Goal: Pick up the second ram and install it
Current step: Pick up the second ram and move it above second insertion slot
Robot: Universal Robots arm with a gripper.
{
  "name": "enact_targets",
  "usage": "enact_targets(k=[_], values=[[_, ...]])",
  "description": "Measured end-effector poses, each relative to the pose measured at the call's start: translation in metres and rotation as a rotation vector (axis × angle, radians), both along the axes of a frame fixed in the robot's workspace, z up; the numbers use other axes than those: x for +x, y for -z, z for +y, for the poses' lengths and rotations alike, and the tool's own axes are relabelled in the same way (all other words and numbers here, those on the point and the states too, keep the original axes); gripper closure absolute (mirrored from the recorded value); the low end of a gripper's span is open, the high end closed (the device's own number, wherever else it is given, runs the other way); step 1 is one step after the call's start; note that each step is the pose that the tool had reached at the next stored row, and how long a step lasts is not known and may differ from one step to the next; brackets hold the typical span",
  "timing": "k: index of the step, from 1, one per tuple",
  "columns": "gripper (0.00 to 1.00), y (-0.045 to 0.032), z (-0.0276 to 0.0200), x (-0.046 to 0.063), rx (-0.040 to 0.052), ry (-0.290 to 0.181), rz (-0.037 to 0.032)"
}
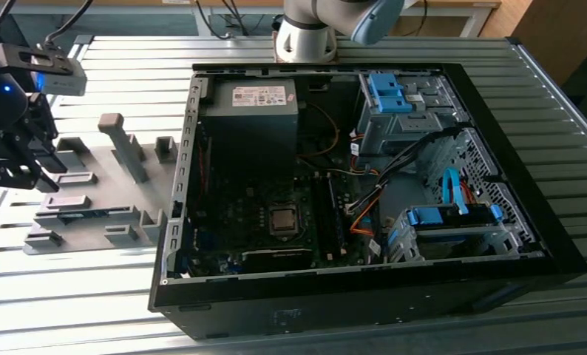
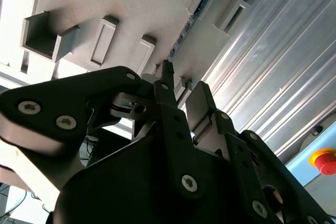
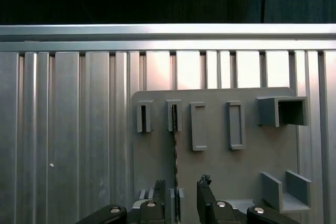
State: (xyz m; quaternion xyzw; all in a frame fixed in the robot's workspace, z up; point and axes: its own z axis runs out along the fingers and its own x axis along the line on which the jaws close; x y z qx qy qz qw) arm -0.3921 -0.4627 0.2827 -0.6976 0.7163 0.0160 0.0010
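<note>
While the black two-fingered hand hangs over the grey plastic fixture plate, its fingers are spread and pinch nothing. The long thin blue circuit-board stick, the second ram, stands on edge in its slotted grey holder blocks. It runs into the gap between the fingers, nearer one finger than the other, and seems to touch neither. In the second wrist view the stick lies on the same line just ahead of the fingertips. In the exterior view the hand is over the plate at the exterior view's left, well apart from the open black computer case on the ribbed aluminium desk. The step in hand looks like the grasp. To do it well, the hand should probably centre the gap on the board, so both pads land together and don't shove it sideways in the slots. It should keep the pads parallel to the board's flat faces and take the upper edge clear of the holder blocks. It should close gently, since the board is thin and likely flexes. Any tilt at closing could jam it in the slots.
</note>
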Motion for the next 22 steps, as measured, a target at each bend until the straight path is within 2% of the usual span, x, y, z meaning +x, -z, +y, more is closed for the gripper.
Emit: enact_targets(k=[4,14,22], values=[[0.63,0.0042,0.0,0.0,-0.0001,0.0,0.0],[0.63,0.0217,0.0,0.0,-0.0002,0.0,-0.0004],[0.63,0.0227,0.0,0.0,-0.0003,0.0,-0.0005]])
